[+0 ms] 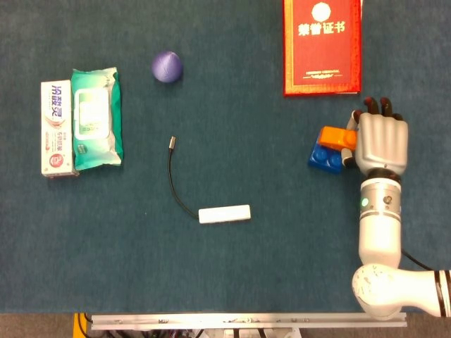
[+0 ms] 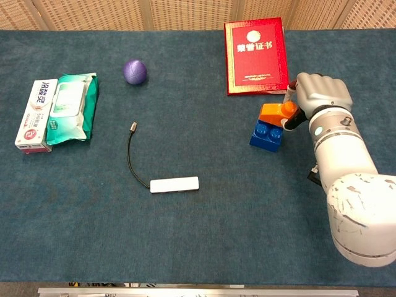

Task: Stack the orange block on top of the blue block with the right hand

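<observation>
The orange block [image 1: 335,136] [image 2: 274,112] lies on the far right part of the blue block [image 1: 325,159] [image 2: 266,136], which stands on the table at the right. My right hand [image 1: 381,143] [image 2: 317,96] grips the orange block from its right side, fingers curled around it. The blue block's near left studs stay uncovered. My left hand is out of both views.
A red certificate booklet [image 1: 322,46] [image 2: 256,55] lies just behind the blocks. A purple ball [image 1: 167,67], a green wipes pack [image 1: 96,118] and a toothpaste box [image 1: 57,127] sit at the left. A white dongle with a black cable [image 1: 224,214] lies mid-table.
</observation>
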Controlling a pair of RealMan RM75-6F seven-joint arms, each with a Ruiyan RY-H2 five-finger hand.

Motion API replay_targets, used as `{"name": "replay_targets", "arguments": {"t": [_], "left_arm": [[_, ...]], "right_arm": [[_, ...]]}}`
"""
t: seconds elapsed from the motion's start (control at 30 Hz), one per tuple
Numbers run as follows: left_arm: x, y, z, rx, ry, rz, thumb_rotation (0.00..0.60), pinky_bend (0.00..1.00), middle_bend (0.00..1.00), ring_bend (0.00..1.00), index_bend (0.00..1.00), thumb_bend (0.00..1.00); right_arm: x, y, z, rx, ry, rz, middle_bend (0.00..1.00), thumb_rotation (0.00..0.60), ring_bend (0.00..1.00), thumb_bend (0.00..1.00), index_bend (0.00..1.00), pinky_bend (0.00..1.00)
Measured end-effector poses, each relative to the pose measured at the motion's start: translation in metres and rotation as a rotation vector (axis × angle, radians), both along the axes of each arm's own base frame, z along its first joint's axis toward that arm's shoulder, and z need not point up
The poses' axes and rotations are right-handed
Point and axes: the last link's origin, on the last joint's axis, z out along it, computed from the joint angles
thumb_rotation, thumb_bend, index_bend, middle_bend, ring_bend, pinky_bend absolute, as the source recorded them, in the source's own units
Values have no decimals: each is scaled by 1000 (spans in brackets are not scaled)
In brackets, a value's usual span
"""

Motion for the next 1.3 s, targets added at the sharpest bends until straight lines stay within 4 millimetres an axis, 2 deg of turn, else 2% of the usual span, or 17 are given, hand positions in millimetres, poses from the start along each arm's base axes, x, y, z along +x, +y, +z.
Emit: {"name": "replay_targets", "arguments": {"t": [1.3], "left_arm": [[-3,-2,0,4,-3,13,600,492,611,488,540,42]], "right_arm": [[1,-6,-6,21,14,-18,185,600,82,315,519,252]]}}
